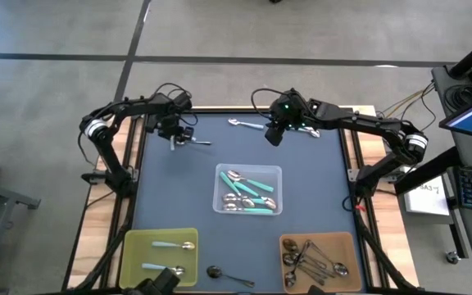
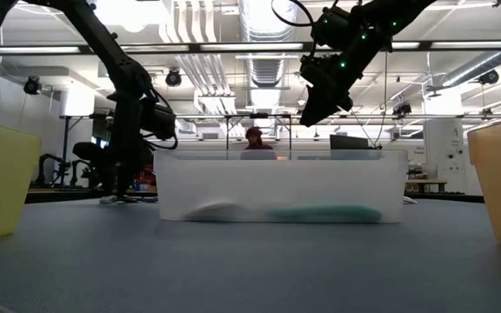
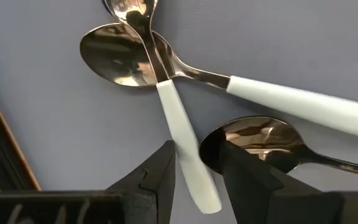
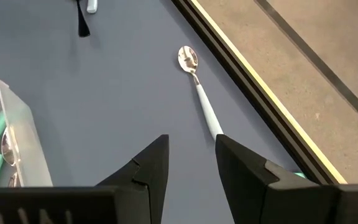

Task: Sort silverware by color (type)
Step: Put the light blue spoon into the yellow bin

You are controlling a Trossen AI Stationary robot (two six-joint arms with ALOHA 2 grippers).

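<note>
My left gripper (image 3: 196,146) is open and low at the table's far left (image 1: 173,135). Its fingers stand on either side of the handle of a pale-handled spoon (image 3: 180,124). That spoon lies crossed over a second pale-handled spoon (image 3: 291,101). An all-metal spoon (image 3: 260,138) lies beside the right finger. My right gripper (image 4: 191,138) is open and raised above the table's far middle (image 1: 274,135). Below and ahead of it, one pale-handled spoon (image 4: 199,90) lies flat near the far edge. Teal spoons lie in the clear bin (image 1: 220,174).
The yellow bin (image 1: 129,246) at the near left holds two pale-handled spoons. The brown bin (image 1: 351,246) at the near right holds several metal spoons. A dark spoon (image 1: 222,274) lies at the near edge between them. A teal spoon (image 1: 306,129) lies under the right arm. A person stands in the room beyond (image 2: 255,139).
</note>
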